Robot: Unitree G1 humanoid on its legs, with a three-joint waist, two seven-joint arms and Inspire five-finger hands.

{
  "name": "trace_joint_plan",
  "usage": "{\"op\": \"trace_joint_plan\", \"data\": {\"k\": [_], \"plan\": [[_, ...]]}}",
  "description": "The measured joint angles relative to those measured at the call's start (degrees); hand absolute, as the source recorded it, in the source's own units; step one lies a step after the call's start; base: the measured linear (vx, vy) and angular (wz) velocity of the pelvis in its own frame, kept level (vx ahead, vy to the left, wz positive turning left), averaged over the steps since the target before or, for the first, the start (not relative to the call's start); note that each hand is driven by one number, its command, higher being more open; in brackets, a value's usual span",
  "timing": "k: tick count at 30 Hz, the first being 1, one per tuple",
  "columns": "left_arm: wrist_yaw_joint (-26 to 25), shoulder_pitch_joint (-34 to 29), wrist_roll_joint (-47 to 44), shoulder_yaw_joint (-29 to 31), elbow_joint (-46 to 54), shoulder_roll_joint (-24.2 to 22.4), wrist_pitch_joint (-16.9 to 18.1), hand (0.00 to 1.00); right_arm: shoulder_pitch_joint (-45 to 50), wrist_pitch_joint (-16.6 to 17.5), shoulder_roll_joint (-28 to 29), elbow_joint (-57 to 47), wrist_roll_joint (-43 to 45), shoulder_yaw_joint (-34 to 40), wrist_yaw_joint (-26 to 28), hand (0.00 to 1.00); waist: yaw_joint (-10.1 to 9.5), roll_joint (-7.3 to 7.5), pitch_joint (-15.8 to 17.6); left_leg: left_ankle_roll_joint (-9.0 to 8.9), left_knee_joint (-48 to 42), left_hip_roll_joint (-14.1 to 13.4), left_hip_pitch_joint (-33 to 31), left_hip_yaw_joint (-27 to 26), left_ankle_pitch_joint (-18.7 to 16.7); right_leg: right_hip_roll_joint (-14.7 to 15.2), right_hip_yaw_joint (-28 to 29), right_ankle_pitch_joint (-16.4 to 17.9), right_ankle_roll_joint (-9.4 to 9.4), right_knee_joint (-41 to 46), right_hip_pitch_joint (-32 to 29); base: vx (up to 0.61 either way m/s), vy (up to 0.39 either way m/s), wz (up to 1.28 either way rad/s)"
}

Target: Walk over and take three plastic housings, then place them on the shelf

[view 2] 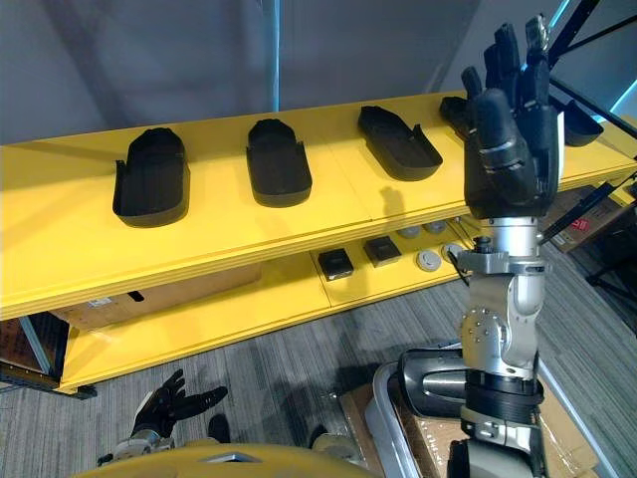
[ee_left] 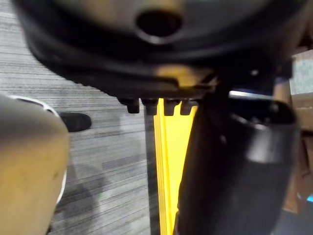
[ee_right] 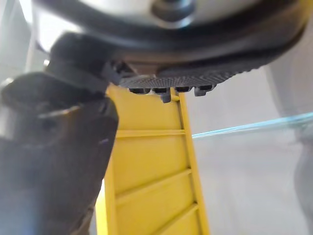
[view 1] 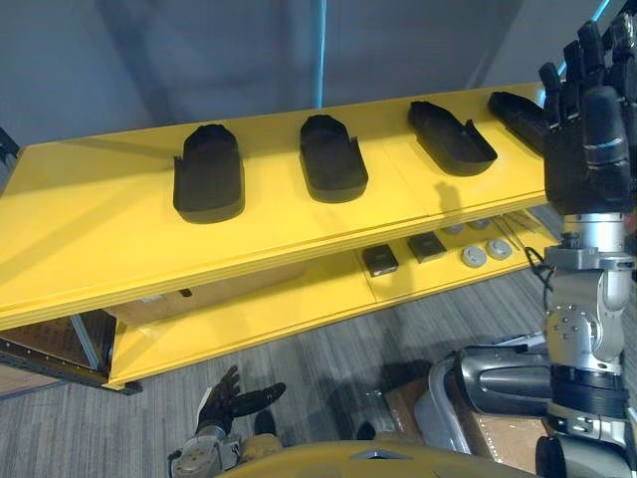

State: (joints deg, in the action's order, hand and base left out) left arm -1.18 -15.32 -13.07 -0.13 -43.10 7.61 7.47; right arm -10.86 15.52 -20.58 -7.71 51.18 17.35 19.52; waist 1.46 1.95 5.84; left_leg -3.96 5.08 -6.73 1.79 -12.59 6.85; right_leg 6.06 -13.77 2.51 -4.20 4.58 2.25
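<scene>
Left hand: the left hand (view 1: 231, 400) hangs low over the grey floor (view 1: 328, 358), in front of the left half of the yellow shelf (view 1: 90, 254). Its fingers are spread and loose, and it holds nothing.
Right hand: the right hand (view 2: 508, 149) stands upright at the front edge of the shelf's top board (view 1: 100, 199), near its right end. Its fingers are straight and point up, and it is empty.
Lower board: the lower board (view 1: 249, 321) carries a cardboard box (view 1: 229, 287) on its left half, tucked under the top board. Two black square parts (view 1: 380, 260) lie side by side right of the middle. Several round grey discs (view 1: 474, 257) lie toward the right end.
Top board: five black plastic housings (view 1: 333, 157) lie in a row along it, open side up and set apart from one another.
First housing: the first housing (view 1: 209, 174) lies left of the board's middle, its front end near the front edge.
Second housing: the second housing (view 1: 333, 159) lies about mid-board.
Third housing: the third housing (view 1: 451, 137) lies right of the middle, turned slightly askew.
Fourth housing: the fourth housing (view 1: 516, 115) lies near the right end, partly hidden behind the right hand. Whether the hand touches it cannot be told.
Wall: a grey wall (view 1: 249, 60) rises behind the shelf's back edge.
</scene>
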Motion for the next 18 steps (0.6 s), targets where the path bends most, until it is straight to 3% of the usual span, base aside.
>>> {"op": "trace_joint_plan", "data": {"k": [4, 12, 15, 18], "plan": [[0.0, -0.4, 0.0, 1.1, -0.3, -0.1, 0.0, 1.0, 2.1, -0.8, 4.2, -0.1, 12.0, -0.5, 7.3, 1.0, -0.05, -0.2, -0.3, 0.03, 0.0, 0.0, 0.6, -0.3, -0.4, 0.0, 0.2, -0.3, -0.11, -0.8, 0.8, -0.02, 0.015, -0.04], [0.2, -0.7, 0.0, 1.1, -0.3, -0.7, 0.0, 1.0, 5.2, -9.5, 7.9, -2.1, 27.5, -2.9, 15.5, 1.0, -0.03, -1.17, -1.4, -0.16, 0.0, 0.0, 0.6, -0.3, -0.6, -0.1, 0.3, -0.3, -0.13, -1.1, 0.8, 0.0, 0.002, 0.0], [0.4, -0.5, 0.2, 1.0, -0.3, -0.9, 0.0, 1.0, 7.1, -8.6, 8.4, -2.1, 23.1, -4.7, 12.6, 1.0, -0.04, -1.15, -1.4, -0.16, 0.0, 0.0, 0.4, -0.3, -0.6, -0.1, 0.2, -0.3, -0.15, -1.4, 0.9, 0.01, 0.001, 0.02], [0.5, -0.4, 0.3, 0.9, -0.3, -0.9, 0.0, 1.0, 11.2, -5.0, 10.2, -0.3, 9.7, -5.6, 3.6, 1.0, -0.16, -1.25, -1.5, -0.28, 0.0, 0.2, 0.4, -0.2, -0.9, -0.1, 0.0, -0.3, -0.18, -1.8, 1.0, 0.02, 0.002, 0.03]]}}
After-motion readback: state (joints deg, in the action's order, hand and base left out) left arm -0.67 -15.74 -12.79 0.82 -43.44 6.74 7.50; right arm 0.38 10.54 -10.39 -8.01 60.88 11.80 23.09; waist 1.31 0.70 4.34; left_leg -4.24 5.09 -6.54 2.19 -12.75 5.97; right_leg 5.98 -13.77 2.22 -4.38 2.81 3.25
